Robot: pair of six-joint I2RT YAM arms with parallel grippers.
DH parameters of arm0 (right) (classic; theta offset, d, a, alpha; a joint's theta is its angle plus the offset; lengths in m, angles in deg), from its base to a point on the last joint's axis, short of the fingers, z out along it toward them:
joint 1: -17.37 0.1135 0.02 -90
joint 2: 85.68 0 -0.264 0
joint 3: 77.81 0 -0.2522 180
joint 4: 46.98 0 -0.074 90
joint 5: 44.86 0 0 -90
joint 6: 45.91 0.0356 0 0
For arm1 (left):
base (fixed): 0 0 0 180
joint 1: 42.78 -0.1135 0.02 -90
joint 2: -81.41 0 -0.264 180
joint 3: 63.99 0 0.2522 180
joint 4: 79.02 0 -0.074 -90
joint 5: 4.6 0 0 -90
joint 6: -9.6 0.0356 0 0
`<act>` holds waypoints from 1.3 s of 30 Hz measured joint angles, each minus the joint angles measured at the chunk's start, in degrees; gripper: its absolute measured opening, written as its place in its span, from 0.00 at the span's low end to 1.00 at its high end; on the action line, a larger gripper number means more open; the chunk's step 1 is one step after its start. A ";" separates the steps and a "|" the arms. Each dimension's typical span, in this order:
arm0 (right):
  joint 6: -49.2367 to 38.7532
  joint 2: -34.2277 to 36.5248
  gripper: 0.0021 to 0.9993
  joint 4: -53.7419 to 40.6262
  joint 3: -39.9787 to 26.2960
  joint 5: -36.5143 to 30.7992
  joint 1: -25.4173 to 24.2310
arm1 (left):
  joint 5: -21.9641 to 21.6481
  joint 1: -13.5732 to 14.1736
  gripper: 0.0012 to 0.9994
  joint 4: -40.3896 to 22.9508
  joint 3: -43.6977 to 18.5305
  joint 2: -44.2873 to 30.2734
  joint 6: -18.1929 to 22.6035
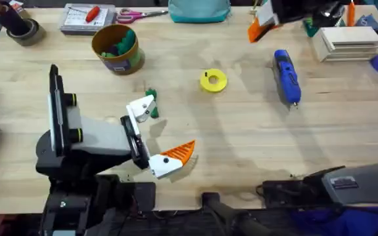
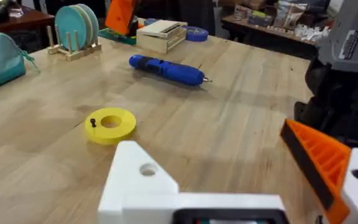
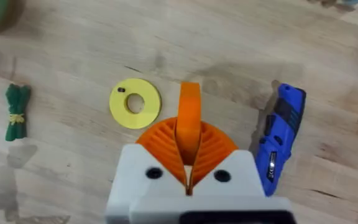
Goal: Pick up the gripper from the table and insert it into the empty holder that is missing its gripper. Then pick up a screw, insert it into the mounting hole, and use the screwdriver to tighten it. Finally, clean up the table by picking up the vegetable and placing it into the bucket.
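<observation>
The insertion step is in hand. The right pincer (image 3: 189, 138), white fingers with orange ribbed pads, is clamped on the small orange wedge-shaped plastic fingertip (image 3: 189, 102), which stands upright between the pads. It hangs high over the far right part of the wooden table (image 1: 241, 131), so the piece is off the table and not yet seated.

The left pincer (image 1: 161, 131) rests low near the near edge, left of the middle, with its fingers spread wide and nothing between them. One finger wears its orange pad (image 2: 319, 155). The other is the bare white angular plastic finger mount (image 2: 138, 177), with its mounting hole showing on top.

I'd say the next move calls for carrying the wedge across and down to that bare mount. It would need turning so the ridged face looks inward and the holes line up.

The flat yellow plastic ring (image 1: 213, 80) lies near the table's middle with a small dark bit on it. It may be the screw, though I cannot tell. The thick bright blue powered screwdriver (image 1: 286, 77) lies toward the right edge. The slim dark-green toy vegetable (image 3: 17, 112) lies just beside the bare mount. The round mustard-yellow tub (image 1: 117, 49) stands near the far edge on the left, with green things already in it.
</observation>
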State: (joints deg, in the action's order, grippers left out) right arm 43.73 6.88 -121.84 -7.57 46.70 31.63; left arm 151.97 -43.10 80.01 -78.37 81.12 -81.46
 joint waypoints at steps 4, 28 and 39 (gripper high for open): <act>0.25 -2.94 0.01 0.36 0.00 0.00 0.00 | 0.02 0.00 0.99 0.00 0.00 0.00 0.00; 4.65 -10.68 0.01 26.35 16.93 28.22 0.00 | 0.01 0.00 0.99 0.00 0.00 0.00 0.00; 13.50 -10.68 0.01 50.72 26.76 46.36 0.00 | 0.01 0.00 0.99 -0.02 0.00 -0.01 0.00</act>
State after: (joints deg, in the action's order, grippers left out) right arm 57.22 -3.80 -71.12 19.19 93.06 31.63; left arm 151.98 -43.10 79.99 -78.37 81.10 -81.46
